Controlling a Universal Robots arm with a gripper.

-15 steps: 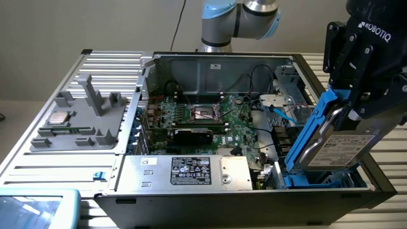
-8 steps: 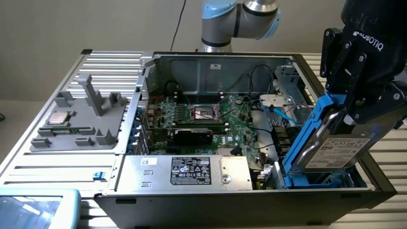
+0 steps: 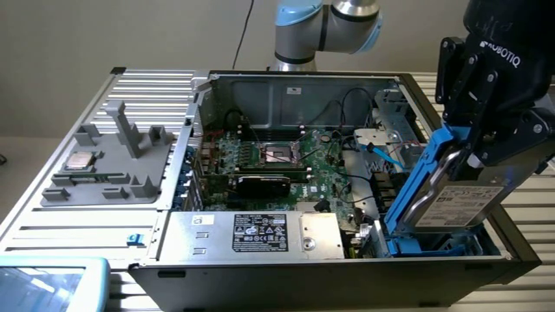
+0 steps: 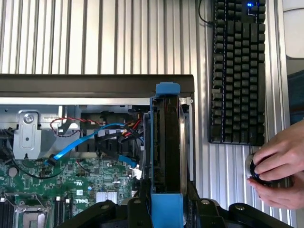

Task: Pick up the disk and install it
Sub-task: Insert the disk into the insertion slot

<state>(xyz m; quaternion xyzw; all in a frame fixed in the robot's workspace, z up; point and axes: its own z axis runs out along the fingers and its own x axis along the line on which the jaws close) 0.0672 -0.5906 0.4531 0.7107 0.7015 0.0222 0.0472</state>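
The claw (image 3: 472,146) is clamped on the disk (image 3: 461,203), its fingers pressing the broad faces from either side, and holds it tilted over the near corner of the open case (image 3: 329,286) on the exterior view's right. The disk's lower end is down at the blue bay (image 3: 407,248) in that corner, while its upper end leans out above the case wall, so the install looks begun but not seated. In the wrist view the disk (image 4: 166,142) is edge-on, running along the case's side wall. The likely risks from here: a tilt that does not match the bay could jam the rails or pry the disk out of the grip; the blue cable (image 3: 392,155) and loose wires just beside the bay could get pinched; a hard push on a skewed disk could shove the case across the worktop (image 3: 87,224). A hand (image 4: 280,168) rests near the keyboard (image 4: 237,71) – well apart from the case
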